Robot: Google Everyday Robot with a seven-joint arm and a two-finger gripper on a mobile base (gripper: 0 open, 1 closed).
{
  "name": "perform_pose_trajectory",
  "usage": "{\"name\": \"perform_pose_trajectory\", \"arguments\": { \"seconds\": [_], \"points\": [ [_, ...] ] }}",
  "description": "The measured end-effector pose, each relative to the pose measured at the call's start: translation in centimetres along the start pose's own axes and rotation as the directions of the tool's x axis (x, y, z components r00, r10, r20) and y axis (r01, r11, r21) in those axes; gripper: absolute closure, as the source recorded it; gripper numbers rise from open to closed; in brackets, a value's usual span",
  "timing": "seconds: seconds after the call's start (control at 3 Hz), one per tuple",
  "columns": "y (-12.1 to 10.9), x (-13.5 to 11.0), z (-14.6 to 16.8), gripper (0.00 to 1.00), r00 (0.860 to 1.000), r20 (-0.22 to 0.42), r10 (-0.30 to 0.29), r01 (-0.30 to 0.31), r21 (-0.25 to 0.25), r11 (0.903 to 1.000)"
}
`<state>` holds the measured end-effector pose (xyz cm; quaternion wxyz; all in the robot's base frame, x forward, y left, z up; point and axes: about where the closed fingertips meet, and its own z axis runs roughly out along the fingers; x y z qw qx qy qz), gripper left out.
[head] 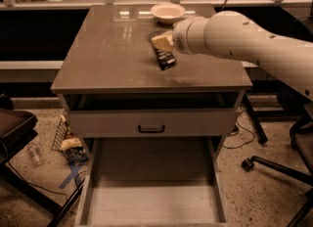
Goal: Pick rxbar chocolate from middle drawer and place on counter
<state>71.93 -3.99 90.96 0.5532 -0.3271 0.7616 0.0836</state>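
Observation:
My gripper (pixel 162 42) is over the middle right of the counter (pixel 112 55), at the end of the white arm that reaches in from the right. It is open and has let go of the rxbar chocolate (pixel 166 58), a small black wrapped bar that is below the fingers. The bar's lower end is at the counter's surface; I cannot tell whether it touches. The middle drawer (pixel 151 206) is pulled far out at the bottom of the view, and its pale floor is bare.
A white bowl (pixel 167 11) stands at the counter's back edge, just behind the gripper. A drawer front with a dark handle (pixel 151 128) sits below the counter. Wrappers and a wire rack (pixel 68 143) lie on the floor at left. Chair legs (pixel 274 165) are at right.

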Motion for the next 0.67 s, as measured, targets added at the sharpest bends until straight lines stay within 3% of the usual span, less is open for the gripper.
{"name": "perform_pose_trajectory", "arguments": {
  "seconds": [0.33, 0.67],
  "points": [
    [0.12, -0.13, 0.01, 0.0, 1.0, 0.001, -0.001, 0.001, -0.002, 1.0],
    [0.13, -0.14, 0.01, 0.0, 1.0, 0.001, -0.001, 0.001, -0.002, 1.0]
  ]
}}
